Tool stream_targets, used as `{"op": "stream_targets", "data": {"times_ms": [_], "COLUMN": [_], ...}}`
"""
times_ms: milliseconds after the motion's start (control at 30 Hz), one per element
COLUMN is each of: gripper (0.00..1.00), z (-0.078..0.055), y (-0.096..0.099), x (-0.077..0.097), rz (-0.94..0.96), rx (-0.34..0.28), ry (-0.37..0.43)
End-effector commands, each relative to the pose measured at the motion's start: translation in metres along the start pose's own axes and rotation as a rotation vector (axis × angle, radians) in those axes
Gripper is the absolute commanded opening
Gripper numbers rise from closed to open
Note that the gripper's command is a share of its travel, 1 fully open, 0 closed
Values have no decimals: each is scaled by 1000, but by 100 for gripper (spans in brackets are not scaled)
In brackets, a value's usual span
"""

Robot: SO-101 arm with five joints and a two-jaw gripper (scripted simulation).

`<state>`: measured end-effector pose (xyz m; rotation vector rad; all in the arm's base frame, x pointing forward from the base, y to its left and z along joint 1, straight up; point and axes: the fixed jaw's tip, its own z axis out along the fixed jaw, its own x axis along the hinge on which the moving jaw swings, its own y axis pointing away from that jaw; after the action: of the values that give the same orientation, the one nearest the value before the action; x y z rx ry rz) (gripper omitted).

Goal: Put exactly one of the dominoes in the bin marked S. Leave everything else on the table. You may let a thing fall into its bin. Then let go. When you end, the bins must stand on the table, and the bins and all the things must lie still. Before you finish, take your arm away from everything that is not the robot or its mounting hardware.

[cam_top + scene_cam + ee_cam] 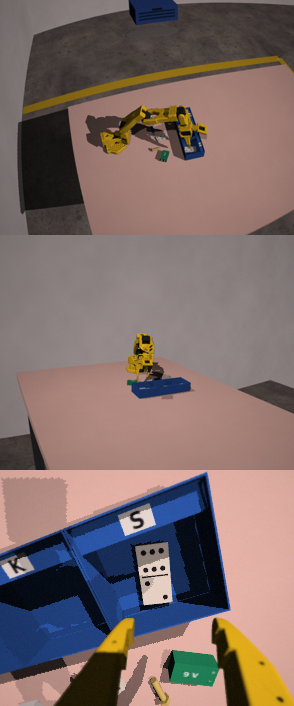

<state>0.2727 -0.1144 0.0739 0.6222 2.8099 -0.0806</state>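
Note:
A white domino lies flat on the floor of the compartment marked S, at the end of the long blue bin. My gripper hangs just above that end of the bin. Its fingers are apart with nothing between them and are clear of the domino. A second domino lies on the table between the arm and the bin.
A green block and a small tan peg lie on the table beside the bin's S end. The neighbouring compartment is marked K. A small blue piece lies under the arm.

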Motion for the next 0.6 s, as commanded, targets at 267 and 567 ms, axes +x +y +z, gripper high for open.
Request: {"op": "stream_targets", "data": {"times_ms": [267,567], "gripper": [23,23], "z": [-20,-41], "y": [1,20], "x": [-7,9], "rz": [-8,-84], "rx": [-3,-22], "ry": [-70,-57]}}
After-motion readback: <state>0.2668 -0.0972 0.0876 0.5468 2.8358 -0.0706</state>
